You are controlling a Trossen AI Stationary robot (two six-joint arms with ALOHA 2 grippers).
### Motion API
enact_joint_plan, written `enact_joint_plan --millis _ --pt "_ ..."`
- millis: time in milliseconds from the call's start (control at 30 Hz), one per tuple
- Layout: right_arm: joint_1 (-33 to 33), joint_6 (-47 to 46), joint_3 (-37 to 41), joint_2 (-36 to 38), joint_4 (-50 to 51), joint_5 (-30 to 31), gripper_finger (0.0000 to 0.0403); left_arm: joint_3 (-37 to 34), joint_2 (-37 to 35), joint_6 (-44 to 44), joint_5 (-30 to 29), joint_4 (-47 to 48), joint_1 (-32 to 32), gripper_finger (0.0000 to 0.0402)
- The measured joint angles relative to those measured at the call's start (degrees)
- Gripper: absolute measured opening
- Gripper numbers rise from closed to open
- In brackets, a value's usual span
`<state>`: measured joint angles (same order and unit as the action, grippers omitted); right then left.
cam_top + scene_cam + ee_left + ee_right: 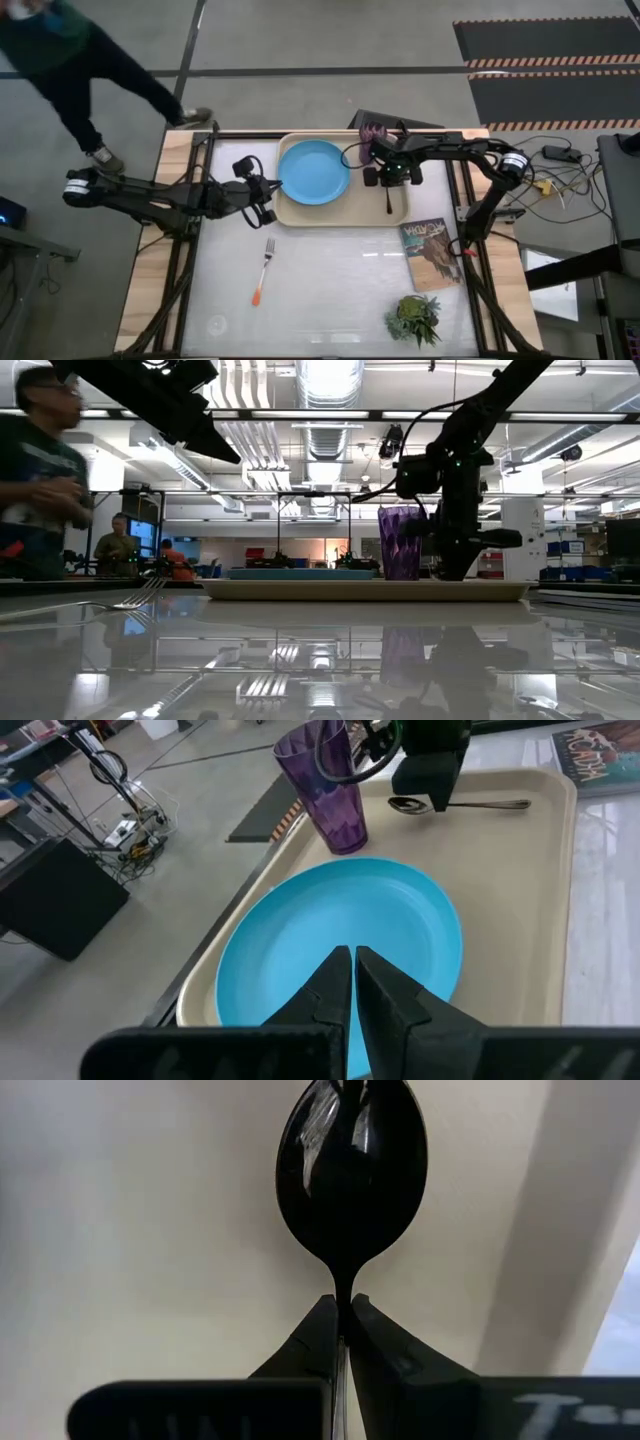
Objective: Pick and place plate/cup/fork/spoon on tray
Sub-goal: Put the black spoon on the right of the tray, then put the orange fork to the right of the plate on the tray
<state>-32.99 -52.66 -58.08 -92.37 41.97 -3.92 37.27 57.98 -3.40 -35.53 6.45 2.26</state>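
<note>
Right wrist view: the right gripper [343, 1315] pinches the thin neck of the spoon [351, 1175], whose bowl points straight ahead, long way in line with the fingers, low over the tray [130, 1230]. The left gripper [354, 982] is squeezed together, empty, above the plate [300, 935].

Grey concrete floor [300, 35], ceiling ducts [325, 390].

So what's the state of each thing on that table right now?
Plate: flat on the tray.
Cup: upright on tray.
Spoon: on tray, gripped by right pincer.
Fork: on table, off tray.
Left pincer: shut, empty, by the plate.
</note>
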Motion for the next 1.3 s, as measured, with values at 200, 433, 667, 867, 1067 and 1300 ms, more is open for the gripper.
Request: enact_joint_plan --millis 200,433,667,867,1067,1300 --pt "0.0 1.3 -0.5 -0.3 -0.5 1.0 0.0010 -0.1 0.0 0.0 -0.3 0.0 0.0 0.0001" --pt "0.0 1.0 -0.5 -0.5 -0.5 1.0 0.0041 -0.1 0.0 0.0 -0.4 0.0 0.0 0.0001" --pt "0.0 1.3 -0.6 -0.3 -0.3 1.0 0.0086 -0.1 0.0 0.0 -0.4 0.0 0.0 0.0001" --pt "0.1 2.7 -2.5 1.8 4.0 0.5 0.0111 -0.1 0.0 0.0 -0.4 0.0 0.0 0.0001" --pt "2.6 5.0 -4.5 6.4 9.2 0.8 0.0119 -0.1 0.0 0.0 -0.4 0.0 0.0 0.0001" --pt "12.4 5.5 -4.0 14.5 9.1 7.6 0.0107 -0.1 0.0 0.0 -0.4 0.0 0.0 0.0001"
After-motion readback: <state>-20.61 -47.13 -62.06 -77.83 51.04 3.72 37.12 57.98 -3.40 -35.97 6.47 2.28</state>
